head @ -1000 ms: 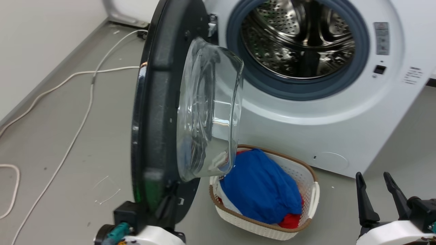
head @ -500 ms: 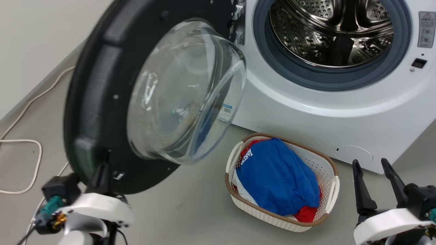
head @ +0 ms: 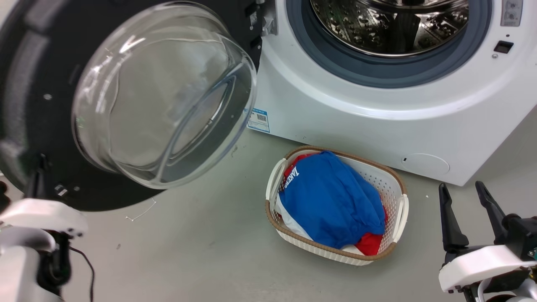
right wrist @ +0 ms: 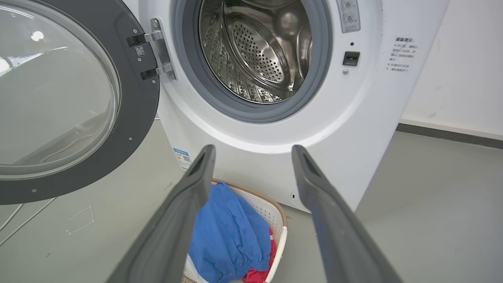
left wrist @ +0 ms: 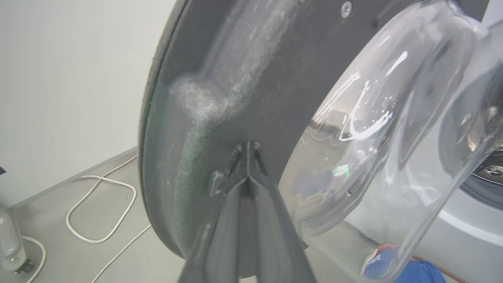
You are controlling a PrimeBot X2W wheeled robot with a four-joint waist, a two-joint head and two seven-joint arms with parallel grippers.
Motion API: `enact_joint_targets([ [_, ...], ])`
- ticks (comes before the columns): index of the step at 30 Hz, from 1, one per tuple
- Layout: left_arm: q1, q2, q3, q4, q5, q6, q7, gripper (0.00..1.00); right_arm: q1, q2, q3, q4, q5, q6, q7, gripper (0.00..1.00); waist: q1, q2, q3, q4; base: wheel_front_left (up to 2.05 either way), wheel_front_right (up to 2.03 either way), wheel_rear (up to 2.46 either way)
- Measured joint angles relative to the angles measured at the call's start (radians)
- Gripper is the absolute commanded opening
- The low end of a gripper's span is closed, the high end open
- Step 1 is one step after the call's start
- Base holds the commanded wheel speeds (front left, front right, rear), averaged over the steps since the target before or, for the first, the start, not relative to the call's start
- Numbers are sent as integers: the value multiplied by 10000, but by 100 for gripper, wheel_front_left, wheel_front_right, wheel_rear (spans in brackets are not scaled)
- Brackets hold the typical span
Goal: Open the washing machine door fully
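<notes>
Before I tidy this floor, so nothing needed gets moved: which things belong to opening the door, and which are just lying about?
Job: washing machine door, washing machine, left gripper against the door.
Lying about: laundry basket, blue garment in it, white cable.

The washer (head: 356, 121) stands far right. Its door (head: 138, 96) hangs from a hinge (right wrist: 160, 53) on the left of the opening and stands swung out to the left. The left gripper (left wrist: 248, 149) touches the door's near edge. A basket (head: 384, 186) sits on the floor just before the washer, with clothes (head: 331, 201) in it. The right gripper (head: 460, 186) hovers near right, beside the basket. A cable (left wrist: 122, 252) lies on the floor left of the door.
</notes>
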Motion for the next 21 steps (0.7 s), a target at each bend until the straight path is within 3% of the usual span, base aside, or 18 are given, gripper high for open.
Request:
enact_joint_targets([
  [13,-2004,731,249,2792,-222,-627,-146,0,-293,0,-13,63,-17,0,-15,100,0,0,227,-278,0,0,0],
  [21,-1977,679,226,3310,-40,-742,-479,0,-179,0,-61,305,130,0,-190,100,0,0,-140,-416,0,0,0],
])
